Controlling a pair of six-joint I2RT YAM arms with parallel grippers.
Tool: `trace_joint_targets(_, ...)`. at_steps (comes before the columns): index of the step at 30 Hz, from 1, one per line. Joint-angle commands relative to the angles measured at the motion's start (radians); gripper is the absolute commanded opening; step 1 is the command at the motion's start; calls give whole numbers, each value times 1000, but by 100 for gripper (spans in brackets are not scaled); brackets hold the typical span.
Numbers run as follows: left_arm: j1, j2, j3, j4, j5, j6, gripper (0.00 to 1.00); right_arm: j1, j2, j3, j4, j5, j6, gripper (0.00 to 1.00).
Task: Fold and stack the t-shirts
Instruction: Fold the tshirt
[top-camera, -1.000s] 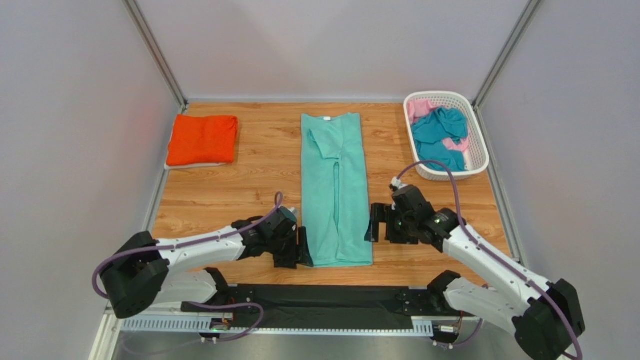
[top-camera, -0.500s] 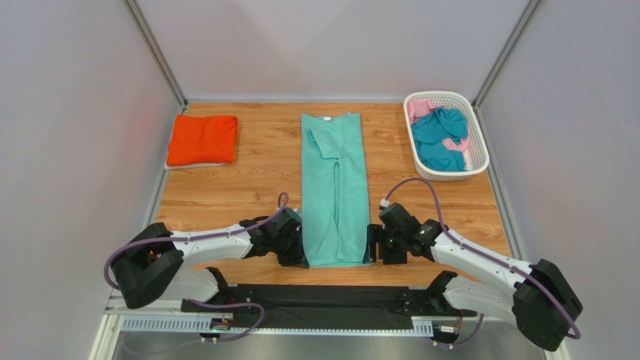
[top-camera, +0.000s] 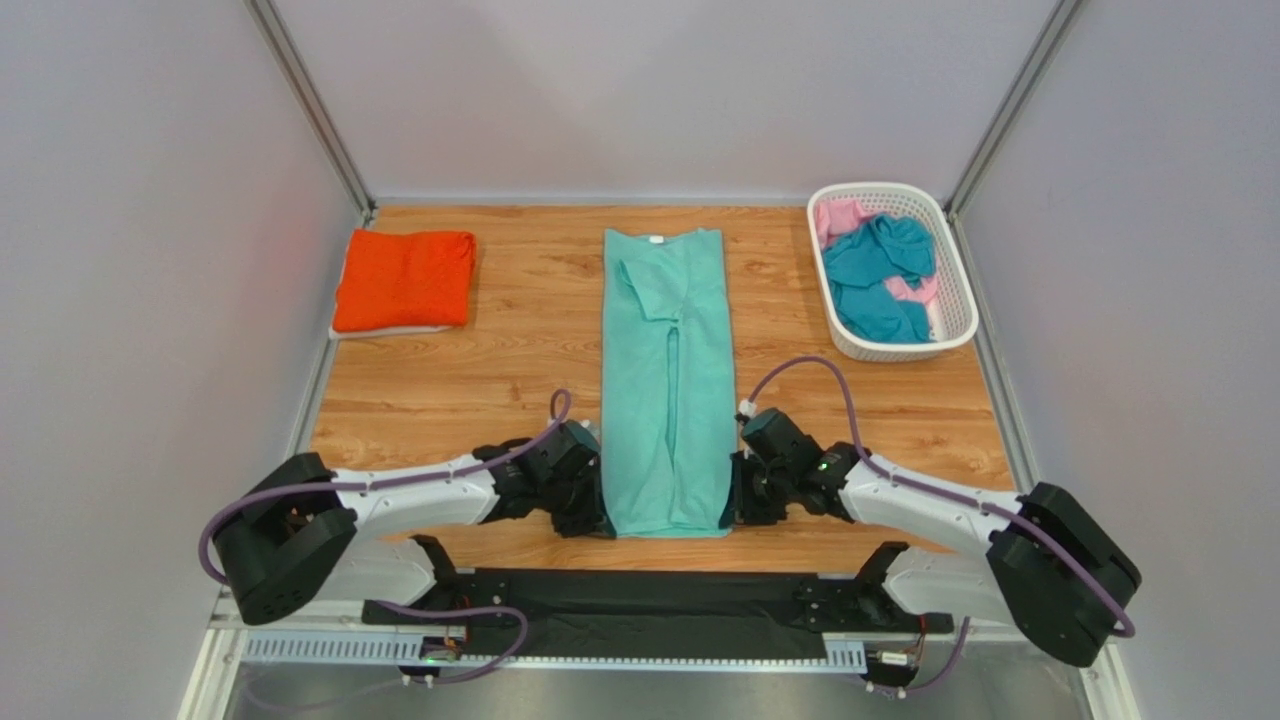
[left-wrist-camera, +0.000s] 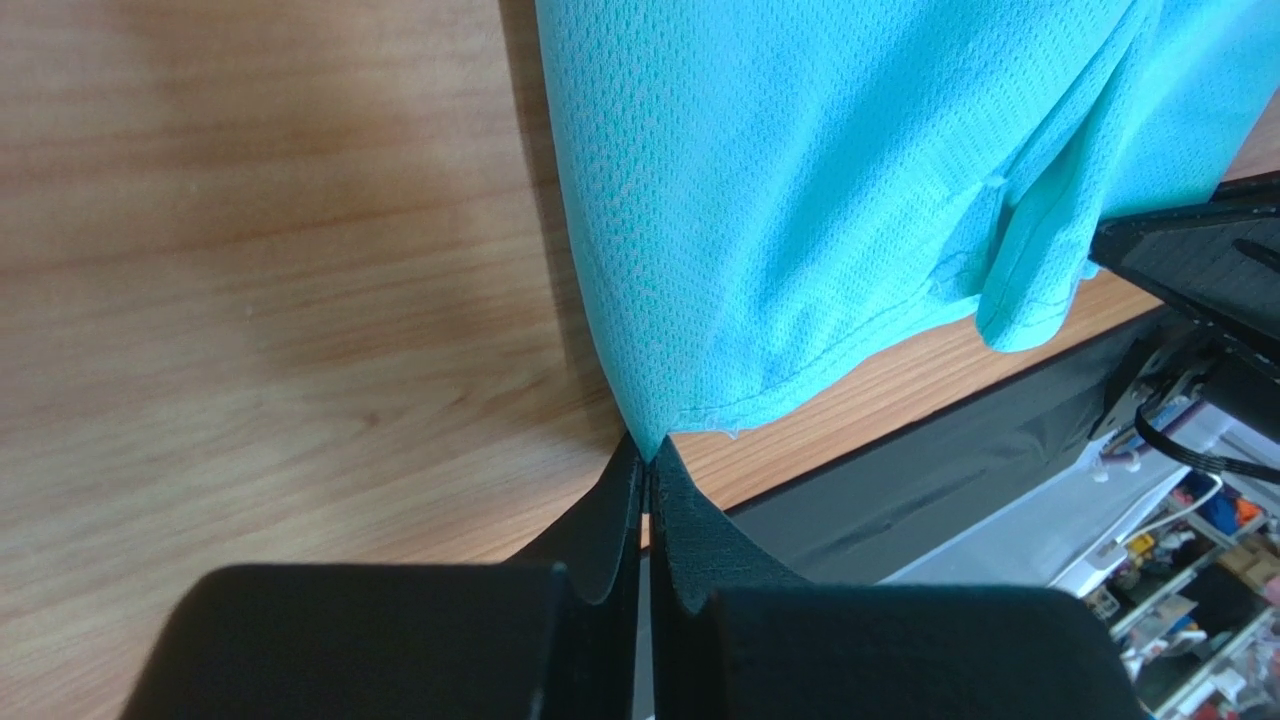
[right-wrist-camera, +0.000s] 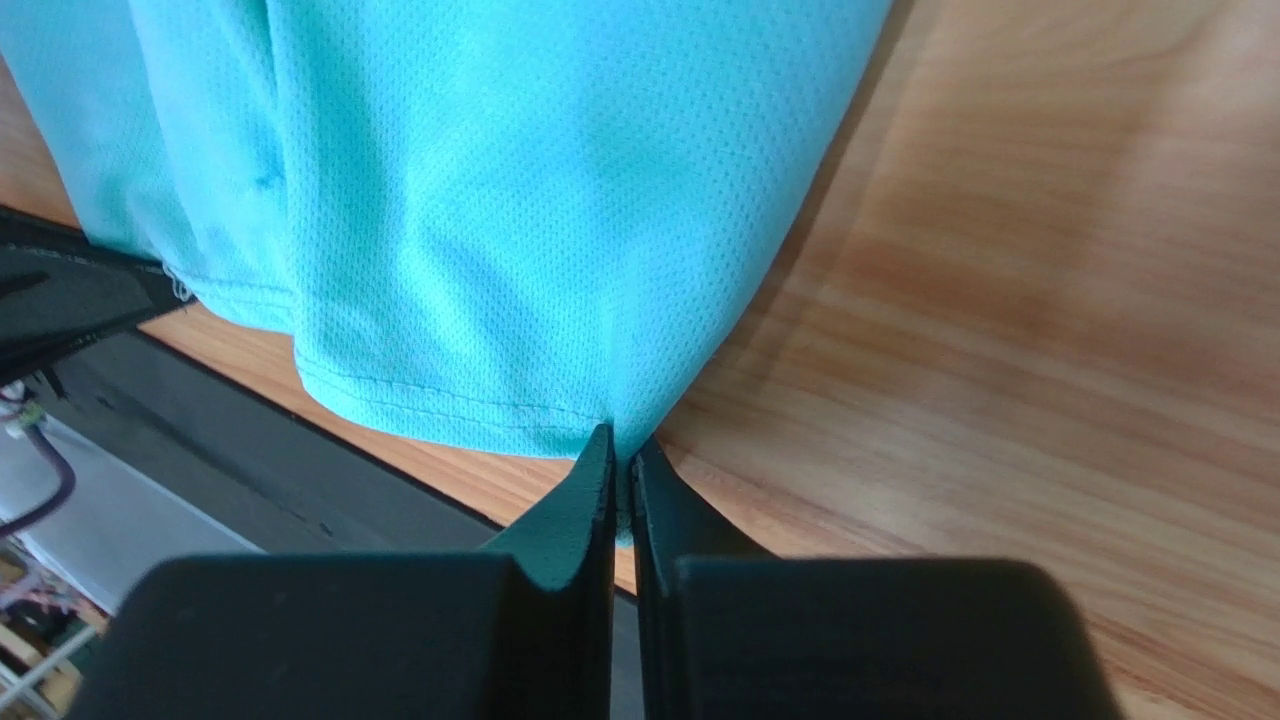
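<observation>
A mint-green t-shirt (top-camera: 666, 375) lies as a long narrow strip down the middle of the wooden table, sleeves folded in. My left gripper (top-camera: 601, 510) is shut on its near left hem corner (left-wrist-camera: 649, 435). The right gripper (top-camera: 732, 503) is shut on the near right hem corner (right-wrist-camera: 619, 428). Both corners are pinched between black fingertips, the cloth lifted slightly off the wood. An orange t-shirt (top-camera: 404, 279) lies folded at the far left. Teal t-shirts (top-camera: 879, 270) and pink ones (top-camera: 839, 219) are heaped in the basket.
The white slotted basket (top-camera: 956, 308) stands at the far right corner. A black strip (top-camera: 646, 593) runs along the table's near edge between the arm bases. Grey walls close in on three sides.
The right arm moved inward and down to the shirt's near right corner. Both grippers, open a second ago, have shut on the hem, the left one first.
</observation>
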Motion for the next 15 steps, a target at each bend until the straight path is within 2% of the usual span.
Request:
trace_joint_targets(1, -40, -67, -38, -12, -37, -54, 0, 74, -42, -53, -23, -3, 10, 0)
trace_joint_targets(7, -77, -174, -48, -85, -65, -103, 0, 123, -237, -39, -190, 45, 42, 0)
trace_joint_targets(9, -77, -203, -12, -122, -82, -89, 0, 125, -289, -12, -238, 103, 29, 1)
trace_joint_targets(13, -74, -219, 86, -180, -137, -31, 0, 105, -293, 111, -281, 174, -31, 2)
trace_joint_targets(15, -70, -210, 174, -260, -178, -7, 0, 71, -265, 145, -296, 188, -66, 2)
